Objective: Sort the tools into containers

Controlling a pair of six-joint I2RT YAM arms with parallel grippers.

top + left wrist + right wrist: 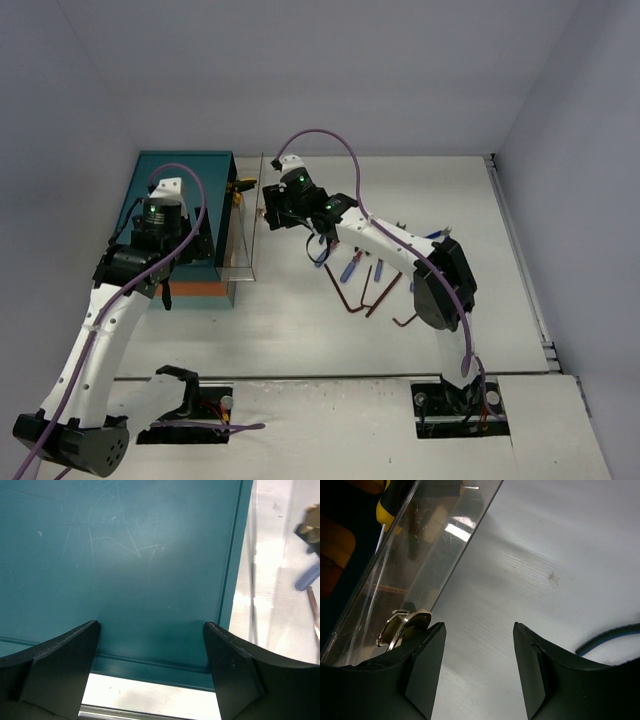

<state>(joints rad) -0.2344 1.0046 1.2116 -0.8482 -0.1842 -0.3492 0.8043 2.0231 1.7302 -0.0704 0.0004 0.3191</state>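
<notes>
The teal chest (185, 170) stands at the left with one clear drawer (240, 240) pulled out to the right. My left gripper (200, 245) is open and empty over the chest's top (140, 570); in the left wrist view the gripper (150, 645) has the chest's edge between its fingers. My right gripper (268, 212) is open and empty at the drawer's front, and in the right wrist view the gripper (479, 645) has its left finger beside the brass knob (402, 625). A yellow-handled tool (387, 510) lies inside the drawer. Dark hex keys (347, 295) and blue screwdrivers (350, 268) lie right of the drawer.
An orange band (195, 290) runs along the chest's near end. A purple cable (345, 150) arcs over the right arm. A table seam (350, 378) runs across the front, with both arm bases below it. A blue handle (307, 577) shows beyond the drawer wall.
</notes>
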